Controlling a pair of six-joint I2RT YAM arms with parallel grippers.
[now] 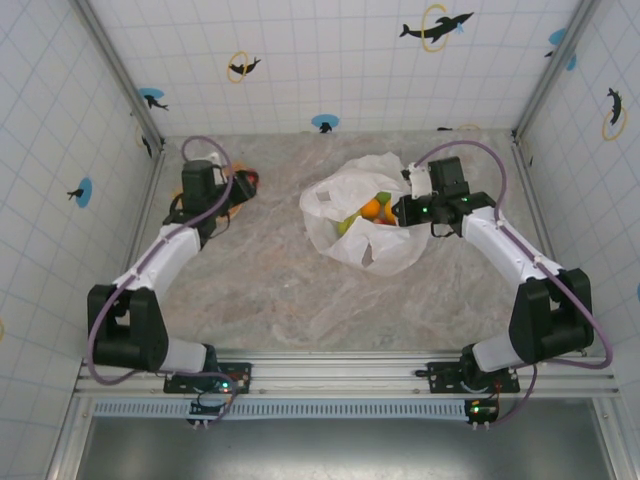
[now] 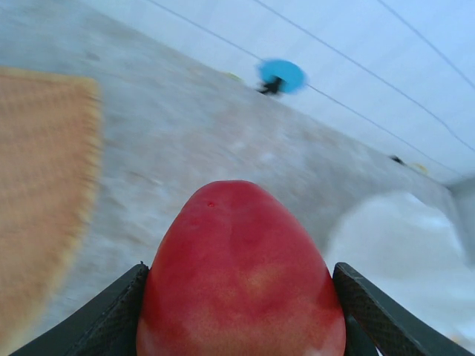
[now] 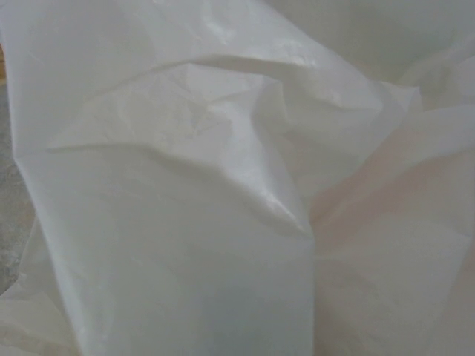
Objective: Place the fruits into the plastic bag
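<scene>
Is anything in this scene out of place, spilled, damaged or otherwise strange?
Nothing stands out. The red fruit sits centred in the left gripper. The plastic bag is crumpled, as thin bags are, with an orange fruit and a green fruit inside; none lies spilled on the table.

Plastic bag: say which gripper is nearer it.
Right. The right gripper is at the plastic bag; the left gripper, gripping a red fruit, is far left of it.
</scene>
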